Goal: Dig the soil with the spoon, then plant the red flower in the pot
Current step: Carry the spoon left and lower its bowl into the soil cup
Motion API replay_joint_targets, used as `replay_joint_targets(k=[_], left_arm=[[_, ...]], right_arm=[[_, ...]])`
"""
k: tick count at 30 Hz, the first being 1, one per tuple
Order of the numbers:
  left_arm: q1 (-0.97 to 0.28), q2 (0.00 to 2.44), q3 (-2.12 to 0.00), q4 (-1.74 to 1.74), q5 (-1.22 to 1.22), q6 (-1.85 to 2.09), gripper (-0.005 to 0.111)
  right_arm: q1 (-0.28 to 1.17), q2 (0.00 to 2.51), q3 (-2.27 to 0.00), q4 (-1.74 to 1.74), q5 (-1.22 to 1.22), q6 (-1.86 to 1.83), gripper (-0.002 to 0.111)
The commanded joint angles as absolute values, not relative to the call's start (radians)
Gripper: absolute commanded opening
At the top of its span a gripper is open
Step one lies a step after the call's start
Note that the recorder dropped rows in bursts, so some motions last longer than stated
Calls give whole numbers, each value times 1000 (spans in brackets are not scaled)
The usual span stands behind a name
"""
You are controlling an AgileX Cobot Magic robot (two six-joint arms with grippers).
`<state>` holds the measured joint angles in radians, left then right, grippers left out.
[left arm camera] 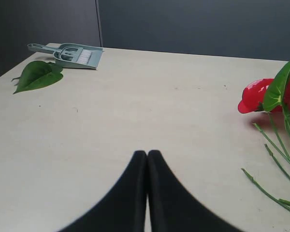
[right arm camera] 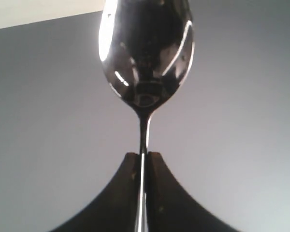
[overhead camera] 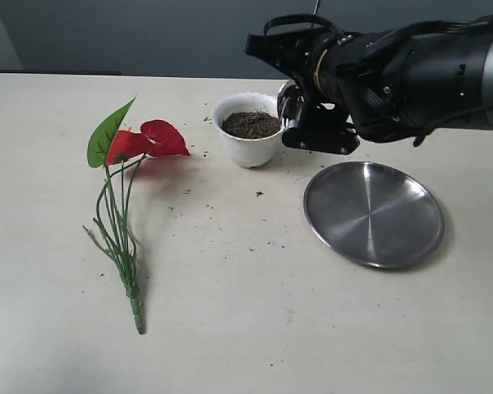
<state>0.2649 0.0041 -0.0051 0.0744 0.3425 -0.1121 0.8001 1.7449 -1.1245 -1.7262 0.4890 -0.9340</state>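
Observation:
The white pot [overhead camera: 248, 146] stands at the back middle of the table, filled with dark soil [overhead camera: 251, 125]. The red flower [overhead camera: 152, 139] lies on its side to the left of the pot, its green stems trailing toward the front; it also shows in the left wrist view as the red flower [left arm camera: 257, 94]. My right gripper [right arm camera: 143, 154] is shut on the spoon [right arm camera: 146, 53] by its thin handle, the bowl raised against the grey wall. In the exterior view the right gripper [overhead camera: 300, 115] hovers just right of the pot. My left gripper [left arm camera: 147, 153] is shut and empty, low over bare table.
A round steel plate [overhead camera: 373, 213] lies right of the pot, under the right arm. Crumbs of soil are scattered in front of the pot. A loose green leaf [left arm camera: 37, 75] and a grey-green dustpan with brush [left arm camera: 70, 54] lie at a far corner of the table.

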Motion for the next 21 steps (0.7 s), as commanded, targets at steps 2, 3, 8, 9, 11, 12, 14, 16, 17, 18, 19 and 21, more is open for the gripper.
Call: replay_joint_targets(k=[2, 3, 8, 9, 11, 12, 14, 16, 17, 18, 19, 21], left_arm=[[258, 0, 0, 65, 336, -112, 0], [258, 0, 0, 65, 336, -112, 0], [258, 0, 0, 65, 336, -112, 0], [258, 0, 0, 65, 336, -112, 0], [258, 0, 0, 65, 336, -112, 0], [258, 0, 0, 65, 336, -112, 0], [258, 0, 0, 65, 336, -112, 0], [258, 0, 0, 65, 336, -112, 0], [258, 0, 0, 65, 336, -112, 0], [258, 0, 0, 65, 336, -112, 0], [258, 0, 0, 65, 336, -112, 0], [258, 0, 0, 65, 336, -112, 0]], right_arm=[[800, 1828, -1248, -1744, 457, -949, -1], [800, 1841, -1266, -1744, 440, -968, -1], [802, 1935, -1343, -1744, 412, -1002, -1], [804, 1946, -1351, -1744, 411, -1007, -1], [804, 1973, -1368, -1744, 411, -1021, -1], [804, 1985, -1373, -1744, 411, -1021, -1], [804, 2006, -1385, -1744, 413, -1021, -1], [804, 2027, -1402, -1744, 415, -1021, -1], [804, 2040, -1419, -1744, 415, -1021, -1], [802, 2050, -1432, -1744, 416, -1021, -1], [802, 2057, -1444, -1744, 419, -1021, -1], [798, 2081, -1475, -1744, 419, -1021, -1]])
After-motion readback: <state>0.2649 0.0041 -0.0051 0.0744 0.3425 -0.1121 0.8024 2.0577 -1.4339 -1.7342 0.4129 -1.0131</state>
